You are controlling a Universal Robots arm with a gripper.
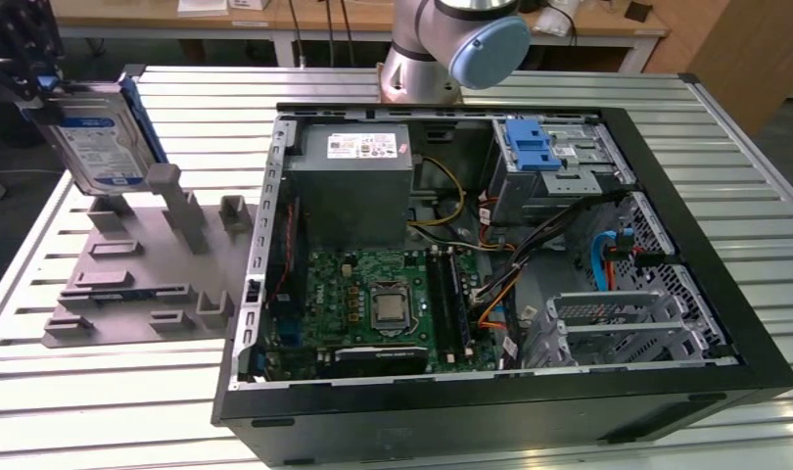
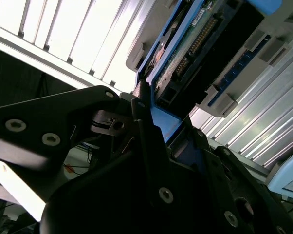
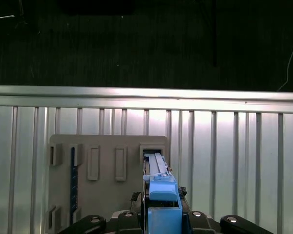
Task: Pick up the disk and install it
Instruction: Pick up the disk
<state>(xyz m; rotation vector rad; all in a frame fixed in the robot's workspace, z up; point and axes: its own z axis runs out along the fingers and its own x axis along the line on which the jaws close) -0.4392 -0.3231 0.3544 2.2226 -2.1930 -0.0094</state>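
The disk (image 1: pixel 103 147) stands on edge at the exterior view's left, its white-and-blue label facing the camera and a blue rail along its far edge. My gripper (image 1: pixel 40 90) is shut on the disk's upper corner. The disk is over the far end of the grey fixture plate (image 1: pixel 135 284); I cannot tell whether its lower edge still rests in a slot. In the second wrist view the dark fingers (image 2: pixel 142 117) clamp the disk (image 2: pixel 195 46), whose circuit-board side shows. The first wrist view looks along the disk's blue rail (image 3: pixel 161 192) down onto the fixture plate (image 3: pixel 105 146).
An open computer case (image 1: pixel 501 264) lies on the slatted metal table (image 1: pixel 57 392). Inside it are a grey power-supply box (image 1: pixel 357 181), a green motherboard (image 1: pixel 384 304) and a metal drive cage with a blue latch (image 1: pixel 543 147). The arm's base (image 1: pixel 449 49) stands behind the case.
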